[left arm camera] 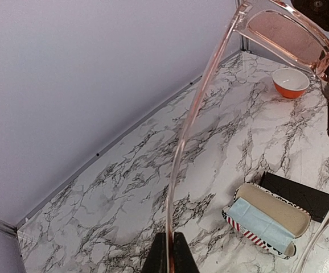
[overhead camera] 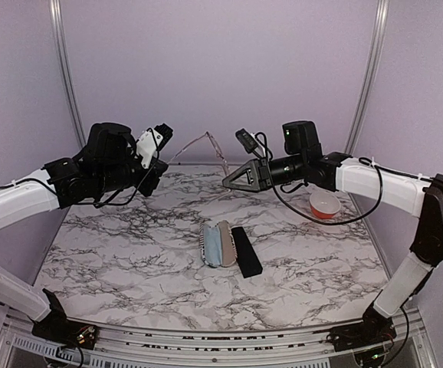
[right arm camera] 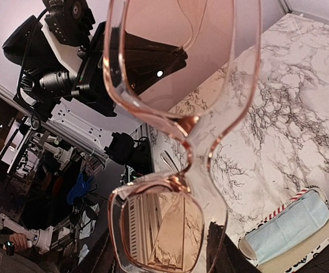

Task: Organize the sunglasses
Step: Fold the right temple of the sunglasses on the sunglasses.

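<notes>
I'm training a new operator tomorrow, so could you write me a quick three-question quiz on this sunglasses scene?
1. Multiple choice: the left end effector pinches the sunglasses by A) a lens, B) a temple tip, C) the bridge.
2. Short answer: what colour is the cloth in the open case?
3. True or false: the sunglasses lie in that case.

Key: 1 B. 2 blue. 3 false; they are held up in the air.
</notes>
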`<state>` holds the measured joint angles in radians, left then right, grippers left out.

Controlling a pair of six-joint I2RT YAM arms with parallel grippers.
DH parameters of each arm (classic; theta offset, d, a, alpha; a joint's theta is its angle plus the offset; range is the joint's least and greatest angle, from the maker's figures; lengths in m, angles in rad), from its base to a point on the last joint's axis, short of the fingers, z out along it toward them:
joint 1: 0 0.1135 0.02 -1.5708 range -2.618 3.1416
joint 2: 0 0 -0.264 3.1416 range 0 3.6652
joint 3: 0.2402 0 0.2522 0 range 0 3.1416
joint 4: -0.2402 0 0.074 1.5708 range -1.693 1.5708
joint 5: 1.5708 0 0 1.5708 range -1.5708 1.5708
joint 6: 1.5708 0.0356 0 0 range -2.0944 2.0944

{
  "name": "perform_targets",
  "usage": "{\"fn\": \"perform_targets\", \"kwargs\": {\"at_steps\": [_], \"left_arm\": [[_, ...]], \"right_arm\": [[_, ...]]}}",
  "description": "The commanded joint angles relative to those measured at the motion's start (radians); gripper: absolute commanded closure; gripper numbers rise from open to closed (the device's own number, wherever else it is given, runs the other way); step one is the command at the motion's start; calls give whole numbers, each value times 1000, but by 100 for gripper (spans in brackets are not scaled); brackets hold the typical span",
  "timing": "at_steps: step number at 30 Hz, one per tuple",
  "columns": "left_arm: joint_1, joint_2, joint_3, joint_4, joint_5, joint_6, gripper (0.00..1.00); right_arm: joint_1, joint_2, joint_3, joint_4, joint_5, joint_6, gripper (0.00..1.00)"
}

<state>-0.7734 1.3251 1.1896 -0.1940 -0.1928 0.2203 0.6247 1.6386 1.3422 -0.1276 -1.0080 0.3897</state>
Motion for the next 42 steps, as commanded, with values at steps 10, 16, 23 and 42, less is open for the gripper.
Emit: {"fn": "perform_targets", "kwargs": {"at_steps": [10,16,23,42], "left_arm": [[-16,39,28,15,83,-76,100],[-54,69,45,7,129,-105,98],[-87,78,53,10,207,-132,92],[-71,-42,69,-60,334,-95,47]], "right_arm": [[19,25,31,58,5,15,60],[30,48,36,111,11,49,59],[35,79,58,130,24,64,59],[36,36,52,28,57,-32,59]]}}
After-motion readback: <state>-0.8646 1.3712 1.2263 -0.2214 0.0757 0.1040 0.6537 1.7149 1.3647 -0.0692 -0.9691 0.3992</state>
